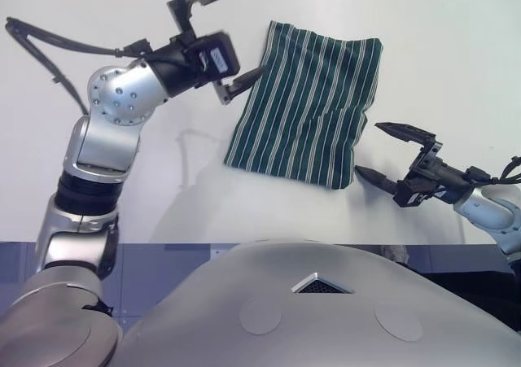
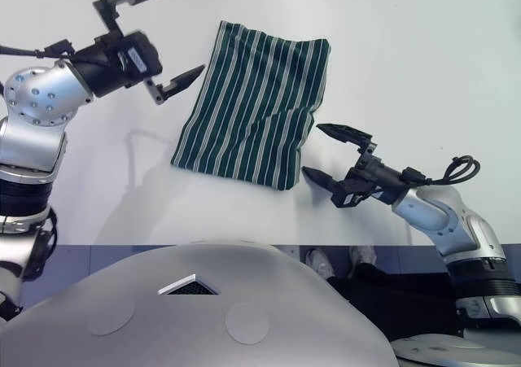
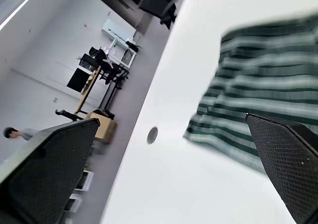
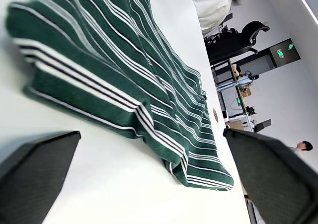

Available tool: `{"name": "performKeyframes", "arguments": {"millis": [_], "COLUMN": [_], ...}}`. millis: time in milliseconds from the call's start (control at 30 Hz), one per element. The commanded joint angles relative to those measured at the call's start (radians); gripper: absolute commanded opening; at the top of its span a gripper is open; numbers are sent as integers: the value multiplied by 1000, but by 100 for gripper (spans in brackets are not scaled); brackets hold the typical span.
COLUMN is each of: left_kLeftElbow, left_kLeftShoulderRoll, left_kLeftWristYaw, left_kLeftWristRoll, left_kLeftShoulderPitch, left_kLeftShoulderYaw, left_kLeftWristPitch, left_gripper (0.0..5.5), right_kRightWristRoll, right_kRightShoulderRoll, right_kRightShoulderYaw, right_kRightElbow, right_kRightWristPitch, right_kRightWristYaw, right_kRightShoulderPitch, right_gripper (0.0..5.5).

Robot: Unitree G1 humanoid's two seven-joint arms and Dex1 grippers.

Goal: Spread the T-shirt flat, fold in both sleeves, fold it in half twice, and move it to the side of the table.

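Shirt: folded into a small rectangle on the table, lying between both grippers.
Left gripper: fingers spread, one tip at the shirt's edge.
Right gripper: fingers spread, one tip beside a corner.
Why: probably flanking the shirt to move it aside.

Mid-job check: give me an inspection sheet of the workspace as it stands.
Surface: white table.
Job's things: T-shirt, folded into a rectangle, mid-table.
Clutter: small round disc set in the table.
Grippers: left gripper open, by the shirt's left edge; right gripper open, by its near right corner.
Cables: black cable along the left arm; looped cable at the right arm.
Surroundings: chair and stands beyond the table.
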Motion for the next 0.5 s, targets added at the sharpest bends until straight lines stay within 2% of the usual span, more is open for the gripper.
{"name": "performKeyframes", "arguments": {"millis": [33, 133, 233, 500], "left_kLeftElbow": [235, 284, 331, 186], "left_kLeftShoulderRoll": [183, 178, 174, 195], "left_kLeftWristYaw": [134, 122, 134, 57], "left_kLeftWristRoll": [399, 452, 506, 299], "left_kLeftShoulderPitch": [55, 57, 33, -25], "left_kLeftShoulderYaw": [-186, -240, -237, -133], "left_kLeftWristPitch": [-646, -743, -761, -701], "left_gripper": [540, 540, 540, 540], "right_kRightWristRoll": [-91, -88, -86, -106], "right_kRightShoulderRoll": [-113, -101, -110, -114], "right_kRightShoulderYaw": [-24, -8, -4, -36], "right_kRightElbow": [105, 112, 147, 190], "right_kRightWristPitch": [-158, -158, -182, -225], "right_kRightWristYaw": [16, 19, 15, -14], "right_kRightShoulderPitch": [-67, -104, -120, -104], "right_gripper": [538, 538, 538, 538]}}
